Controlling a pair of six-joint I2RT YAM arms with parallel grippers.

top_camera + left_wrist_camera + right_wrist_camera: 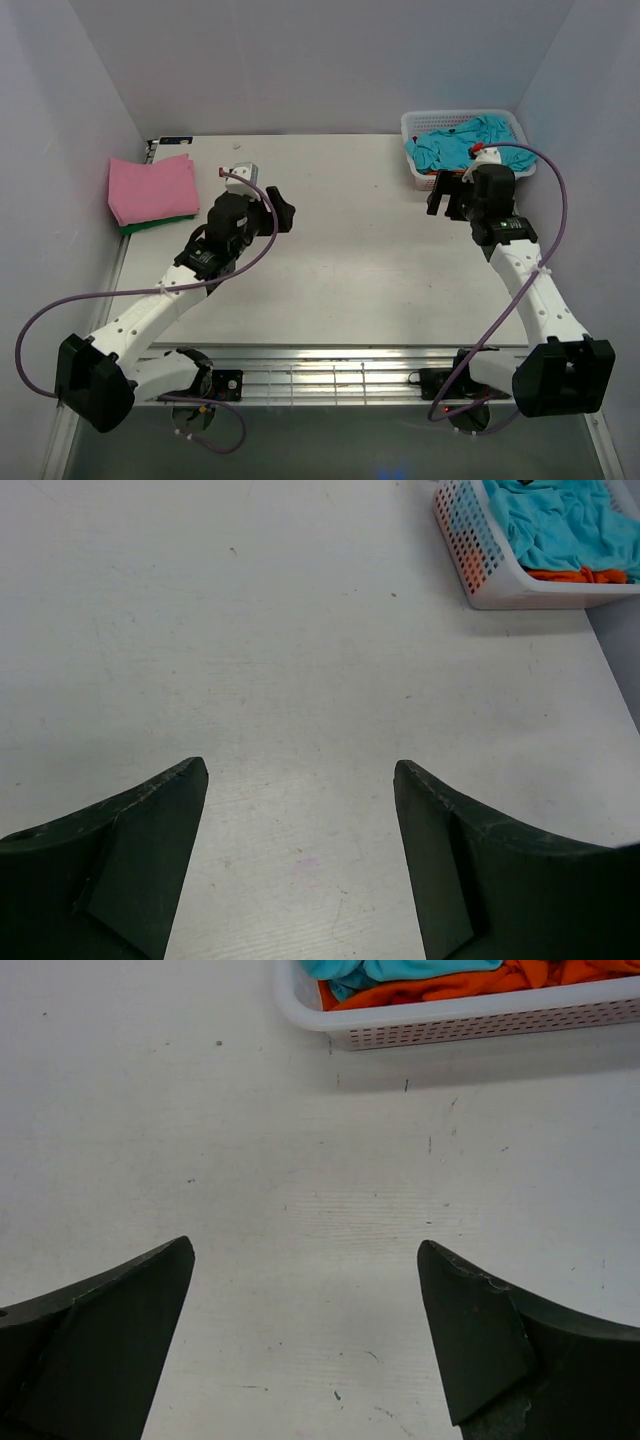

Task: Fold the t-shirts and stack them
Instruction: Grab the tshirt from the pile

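Observation:
A crumpled teal t-shirt [465,145] [555,525] fills the white lattice basket [412,124] at the back right, with an orange t-shirt [430,985] [575,576] under it. At the far left a folded pink t-shirt [152,188] lies on a folded green t-shirt [158,224]. My left gripper [287,212] [300,770] hovers open over bare table left of centre, pointing toward the basket. Just in front of the basket [450,1022], my right gripper [447,192] [305,1250] is open, with only tabletop between its fingers.
Grey walls enclose the white table [360,250] on the left, back and right. A metal rail [330,375] runs along the near edge between the arm bases. Purple cables [545,230] loop off both arms.

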